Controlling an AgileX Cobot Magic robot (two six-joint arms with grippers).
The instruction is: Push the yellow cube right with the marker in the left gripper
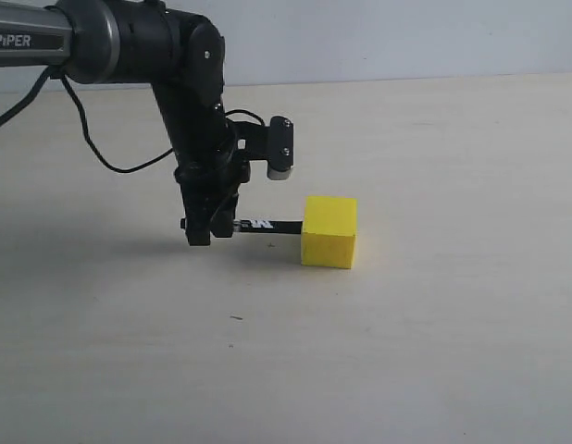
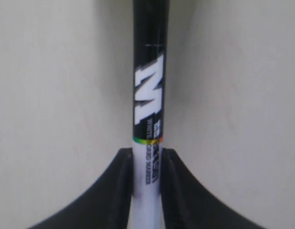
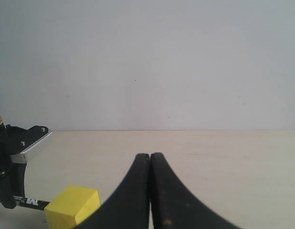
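- Our left gripper (image 1: pixel 208 228) pinches the marker (image 1: pixel 264 225) by its white barrel. Its jaws are clamped on either side, so the pen lies level and low over the tabletop (image 1: pixel 434 333), pointing right like a short ram.
- This hold brings the marker's black end to the yellow cube (image 1: pixel 329 231). It appears to meet the cube's left face about halfway up, though we cannot be sure they touch.
- The cube sits flat on the tabletop, just right of the gripper, with bare surface on its far side.
- The cube is matte, plain and sharp-edged. Its flat face suits a narrow tip, but we judge that an off-centre push could turn it.
- The marker's barrel is round, smooth and glossy, with white lettering on black. We think it might slip back between the jaws under load.
- The tabletop is pale and smooth, so the cube should slide readily.
- Our right gripper (image 3: pixel 149 160) waits well apart from the cube, its jaws pressed together on nothing.
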